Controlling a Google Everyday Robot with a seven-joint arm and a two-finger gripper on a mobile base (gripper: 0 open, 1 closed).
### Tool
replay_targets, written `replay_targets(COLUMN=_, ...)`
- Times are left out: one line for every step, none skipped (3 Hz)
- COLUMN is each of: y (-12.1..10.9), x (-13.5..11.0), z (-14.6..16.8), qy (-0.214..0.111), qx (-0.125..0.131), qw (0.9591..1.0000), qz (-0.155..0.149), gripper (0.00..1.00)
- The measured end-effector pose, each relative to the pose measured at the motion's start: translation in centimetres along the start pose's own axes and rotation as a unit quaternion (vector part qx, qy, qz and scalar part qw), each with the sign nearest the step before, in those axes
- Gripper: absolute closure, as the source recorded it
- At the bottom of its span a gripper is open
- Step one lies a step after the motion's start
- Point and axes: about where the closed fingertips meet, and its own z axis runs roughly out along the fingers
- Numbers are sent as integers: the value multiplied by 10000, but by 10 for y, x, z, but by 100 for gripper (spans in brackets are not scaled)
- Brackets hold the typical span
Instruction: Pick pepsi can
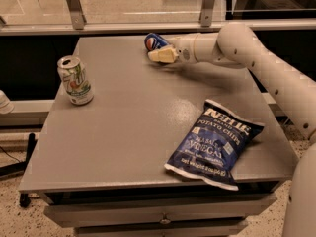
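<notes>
Rearward, gripper (159,54) beside pepsi can (152,42), grip unclear, Kettle vinegar chip bag (212,142) forward

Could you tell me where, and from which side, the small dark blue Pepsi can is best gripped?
Across its round blue body, between the ends. The small dark blue Pepsi can seems to lie tipped over near the far edge of the grey table, so a low approach from the side where the cream-tipped gripper sits beside it probably suits best.
</notes>
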Motion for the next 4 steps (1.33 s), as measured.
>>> replay_targets(y=6, x=-13, z=-13, qy=-43, qx=16, qw=9998, qz=-216, gripper=65)
replay_targets(y=15, x=-33, z=-31, qy=-127, qx=-111, qw=9991, qz=-379, gripper=88)
replay_targets(y=25, x=-56, z=-52, qy=-242, qx=-401, qw=9978, qz=-470, gripper=100)
replay_targets(y=32, x=-55, z=-53, qy=-198, qx=-536, qw=9972, qz=-481, gripper=100)
